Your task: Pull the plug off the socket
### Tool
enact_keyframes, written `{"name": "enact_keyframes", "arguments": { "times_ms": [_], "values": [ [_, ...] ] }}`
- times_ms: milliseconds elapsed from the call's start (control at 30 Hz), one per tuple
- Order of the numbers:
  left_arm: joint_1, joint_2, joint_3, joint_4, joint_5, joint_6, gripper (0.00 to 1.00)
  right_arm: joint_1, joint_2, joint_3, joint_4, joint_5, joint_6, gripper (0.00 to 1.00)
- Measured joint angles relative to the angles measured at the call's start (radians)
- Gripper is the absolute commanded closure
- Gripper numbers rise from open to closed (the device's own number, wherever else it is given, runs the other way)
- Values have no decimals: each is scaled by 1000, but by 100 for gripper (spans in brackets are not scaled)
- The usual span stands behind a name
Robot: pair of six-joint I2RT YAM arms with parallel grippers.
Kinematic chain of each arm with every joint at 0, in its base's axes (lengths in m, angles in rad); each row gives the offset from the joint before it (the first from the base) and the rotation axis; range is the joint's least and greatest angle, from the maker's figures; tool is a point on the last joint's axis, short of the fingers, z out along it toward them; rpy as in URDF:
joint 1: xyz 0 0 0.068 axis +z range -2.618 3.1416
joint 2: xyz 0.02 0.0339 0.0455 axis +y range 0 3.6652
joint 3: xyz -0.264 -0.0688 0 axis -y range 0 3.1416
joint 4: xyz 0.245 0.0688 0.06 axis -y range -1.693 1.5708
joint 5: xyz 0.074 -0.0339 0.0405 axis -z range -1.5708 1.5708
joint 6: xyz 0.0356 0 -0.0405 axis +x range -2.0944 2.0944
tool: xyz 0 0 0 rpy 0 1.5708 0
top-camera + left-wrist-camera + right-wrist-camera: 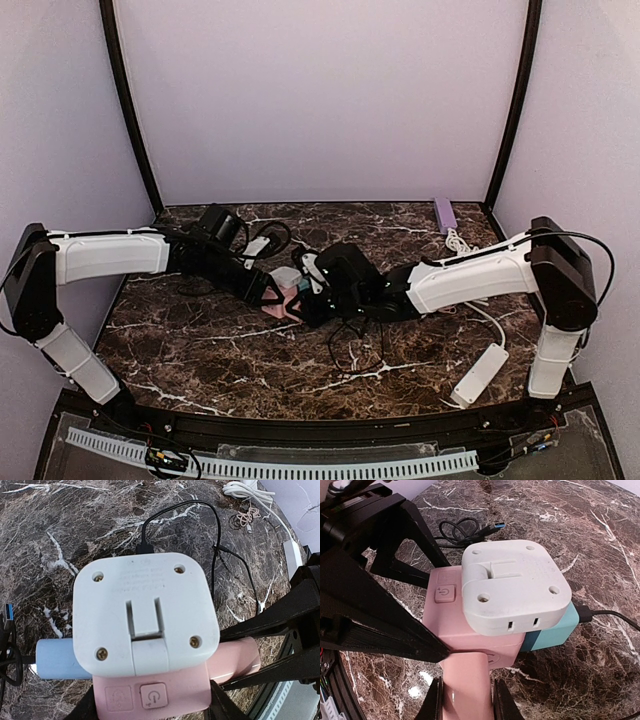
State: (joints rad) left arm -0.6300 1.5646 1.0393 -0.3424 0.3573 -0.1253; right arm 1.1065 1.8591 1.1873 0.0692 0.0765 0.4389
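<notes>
Closest to us, the right tool [466, 702] is clamped on a pink plug [467, 680] that is seated in the socket [465, 630], mid-tabletop [200, 350]. We see the left tool [157, 707] clamped on the socket's sides. The white adapter is on top; only the wrist views give us its moulded lettering, unreadable, and a power-symbol button [152, 696]. Overhead alone shows bare marble at near left, and a white power strip [480, 373] by the near right edge.

Both arms reach inward, low over the middle — left gripper [278, 291] and right gripper [310, 302] nearly nose to nose (jaws clamped tight).
</notes>
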Motion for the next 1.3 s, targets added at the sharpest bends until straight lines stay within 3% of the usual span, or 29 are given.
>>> {"name": "enact_keyframes", "arguments": {
  "times_ms": [967,1300],
  "values": [
    [-1,-5,2,-9,-66,-1,91,7,62,130,-152,42,95,100],
    [8,-5,2,-23,-16,38,92,6,51,94,-90,3,-25,100]
  ]
}}
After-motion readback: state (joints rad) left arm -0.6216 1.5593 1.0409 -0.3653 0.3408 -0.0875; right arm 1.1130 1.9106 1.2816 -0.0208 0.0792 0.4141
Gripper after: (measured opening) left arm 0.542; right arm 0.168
